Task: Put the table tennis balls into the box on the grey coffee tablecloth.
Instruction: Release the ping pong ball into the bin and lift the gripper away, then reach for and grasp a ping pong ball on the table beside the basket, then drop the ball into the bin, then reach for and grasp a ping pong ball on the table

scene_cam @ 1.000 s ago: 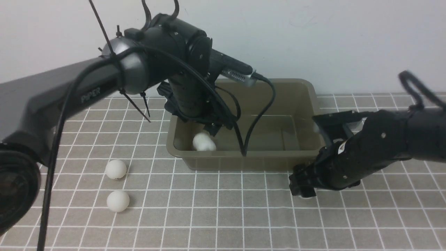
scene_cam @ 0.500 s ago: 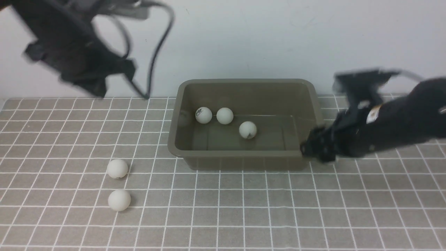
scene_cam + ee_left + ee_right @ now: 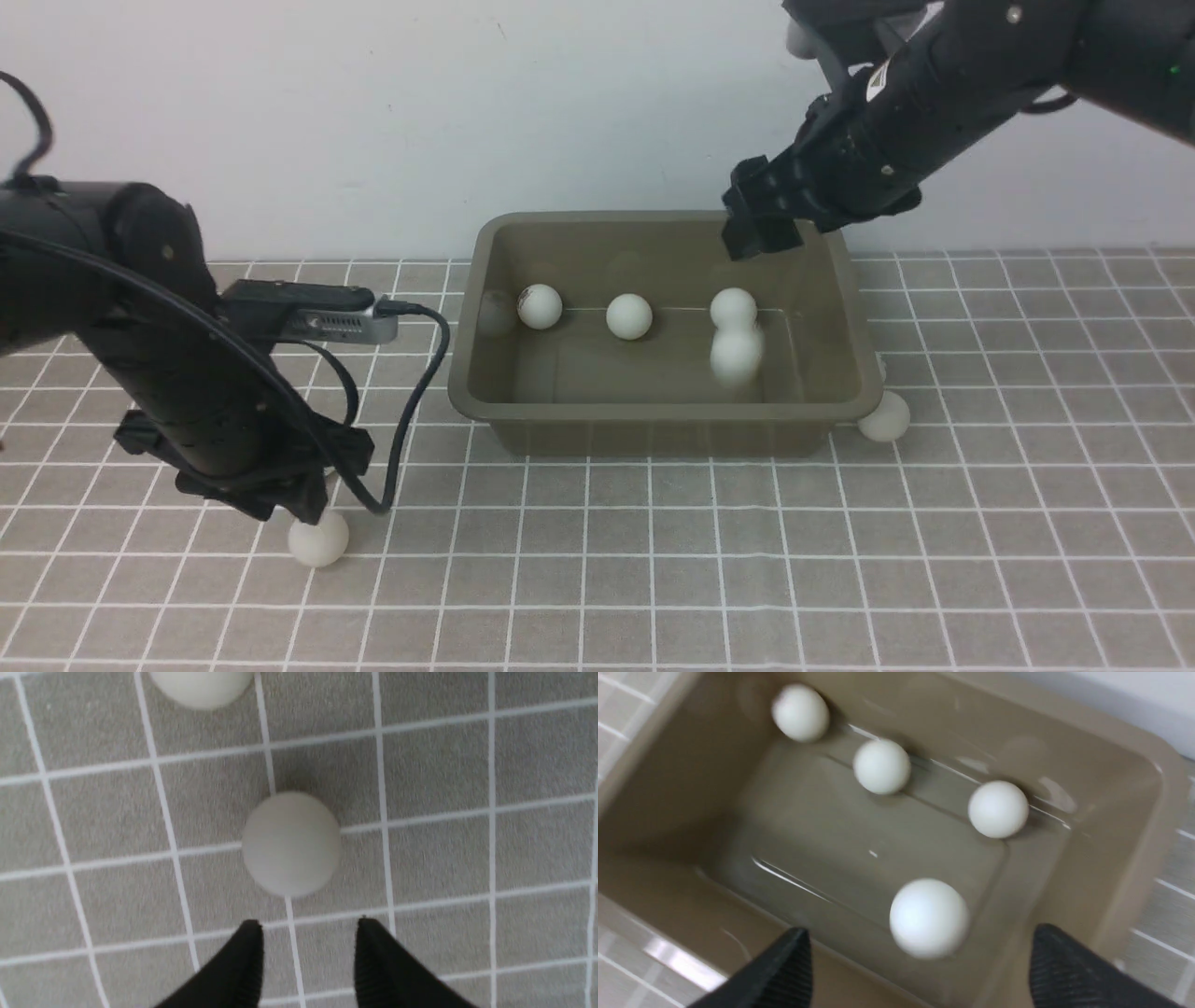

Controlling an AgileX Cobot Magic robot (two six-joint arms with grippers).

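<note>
grey white-gridded tablecloth [image 3: 653, 579], olive-brown box [image 3: 653, 437], white balls [image 3: 318, 539] beside it

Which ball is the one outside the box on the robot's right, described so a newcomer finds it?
Find the olive-brown box on the gridded cloth. Just beyond its right side sits a white ball, near the front corner, outside the rim, unlike those inside.

Four balls [image 3: 881, 766] now in box [image 3: 653, 413], formerly three.

Both hands [image 3: 308, 947] [image 3: 922, 961] open, fingers apart.
</note>
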